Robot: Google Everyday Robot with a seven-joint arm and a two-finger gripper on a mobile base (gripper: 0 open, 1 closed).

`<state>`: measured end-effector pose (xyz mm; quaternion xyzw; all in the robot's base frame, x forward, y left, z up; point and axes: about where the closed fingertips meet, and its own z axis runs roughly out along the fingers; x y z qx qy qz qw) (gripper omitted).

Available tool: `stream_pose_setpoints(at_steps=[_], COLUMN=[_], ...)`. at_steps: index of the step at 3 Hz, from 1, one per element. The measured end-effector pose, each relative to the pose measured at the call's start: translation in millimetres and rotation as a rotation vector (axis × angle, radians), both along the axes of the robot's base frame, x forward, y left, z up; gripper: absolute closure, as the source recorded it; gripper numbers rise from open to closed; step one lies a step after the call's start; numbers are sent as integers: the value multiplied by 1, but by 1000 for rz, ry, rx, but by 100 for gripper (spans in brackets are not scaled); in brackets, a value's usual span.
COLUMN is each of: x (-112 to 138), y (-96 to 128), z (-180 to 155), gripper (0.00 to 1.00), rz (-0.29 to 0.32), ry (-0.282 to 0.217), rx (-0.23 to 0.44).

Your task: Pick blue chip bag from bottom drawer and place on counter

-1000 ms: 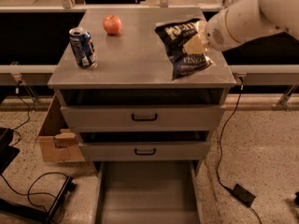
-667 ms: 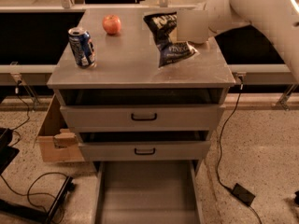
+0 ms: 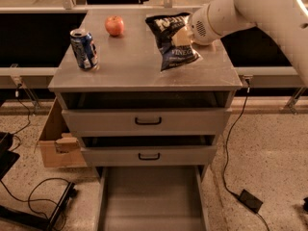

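the blue chip bag (image 3: 173, 44), at the back right of the counter (image 3: 134, 69), bears white lettering; a lower line seems to read "vineg…", only partly legible; the larger word across the bag's top is too blurred to read; the gripper (image 3: 183, 35), over the counter's back right, meets the bag's right edge and hides part of the print; the soda can (image 3: 84, 48) at the counter's left side carries markings that cannot be read

The gripper (image 3: 183, 34), letting go of the chip bag (image 3: 175, 52), now sits further left than a second ago. Both have gone from the counter's (image 3: 130, 66) right edge towards the middle of its back edge.
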<state>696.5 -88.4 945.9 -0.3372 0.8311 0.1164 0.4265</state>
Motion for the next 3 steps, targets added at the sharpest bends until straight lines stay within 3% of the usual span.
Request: stream_pose_setpoints(at_steps=[2, 3], x=[1, 1], y=[4, 5], z=[-4, -5], gripper=[5, 0], rz=[8, 9], ry=[5, 6], rx=[0, 0])
